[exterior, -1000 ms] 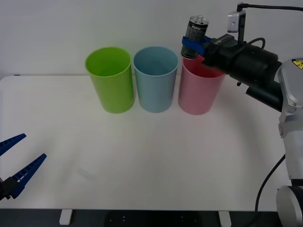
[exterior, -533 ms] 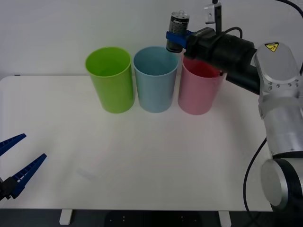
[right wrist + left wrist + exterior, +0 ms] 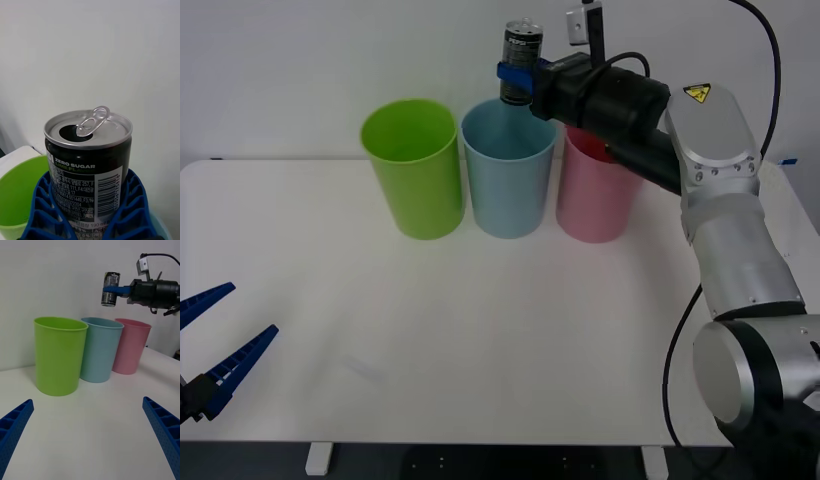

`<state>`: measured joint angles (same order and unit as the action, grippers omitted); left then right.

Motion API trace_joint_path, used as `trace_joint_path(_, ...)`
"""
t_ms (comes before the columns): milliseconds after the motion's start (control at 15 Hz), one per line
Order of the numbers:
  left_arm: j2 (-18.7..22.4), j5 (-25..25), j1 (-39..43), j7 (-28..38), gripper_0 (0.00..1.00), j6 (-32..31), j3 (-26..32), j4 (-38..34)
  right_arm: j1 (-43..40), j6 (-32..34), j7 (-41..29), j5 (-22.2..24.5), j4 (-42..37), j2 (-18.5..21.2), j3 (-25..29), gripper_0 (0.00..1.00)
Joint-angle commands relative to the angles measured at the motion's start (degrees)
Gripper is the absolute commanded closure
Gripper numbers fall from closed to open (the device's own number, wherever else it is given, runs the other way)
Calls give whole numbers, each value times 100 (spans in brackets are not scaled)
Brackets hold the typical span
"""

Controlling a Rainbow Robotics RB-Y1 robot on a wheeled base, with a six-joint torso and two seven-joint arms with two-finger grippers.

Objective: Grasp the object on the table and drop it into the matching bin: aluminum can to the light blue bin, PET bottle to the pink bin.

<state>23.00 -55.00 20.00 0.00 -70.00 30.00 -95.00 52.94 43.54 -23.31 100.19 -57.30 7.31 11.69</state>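
Object: small dark grey-black aluminium drink can (image 3: 522,61) with a silver top and raised pull tab, held upright in the air, well clear of the wide white table (image 3: 480,330).
Right end effector: right end effector (image 3: 518,78), blue ribbed fingers pinching the can around its lower body; from the wrist camera the fingers wrap both sides of the can at the height of the label.
Position over bins: from the front, the can hangs above the rim of the tall light blue plastic cup-shaped bin (image 3: 509,168), toward the side nearest the tall pink plastic cup-shaped bin (image 3: 601,190). From the left wrist camera it looks to sit above the light blue rim, but I cannot tell exactly how well it is centred.
Other bin: tall lime green plastic cup-shaped bin (image 3: 414,167) stands just beside the blue one, at the far end of the row from the pink.
Left end effector: left end effector (image 3: 210,350), fingers spread wide, parked well above the table at its left edge, well apart from the bins.
Done: grasp and lift are complete; the can is carried to the row of bins.
Left: confirm the can is over the light blue opening, then release so it drops in.
Risk: judged from the offset, a release too near the rim could bounce the can off the edge or toward pink.
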Motion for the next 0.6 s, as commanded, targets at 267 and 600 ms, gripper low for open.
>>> trace_joint_path(267, 0, 0, 0, 0, 0, 0, 0, 0, -3, -373, 160, -8, -1, -46, -114, 100)
trace_joint_path(600, 0, 0, 0, 0, 0, 0, 0, 0, -3, -373, 213, -8, -1, -55, -70, 0)
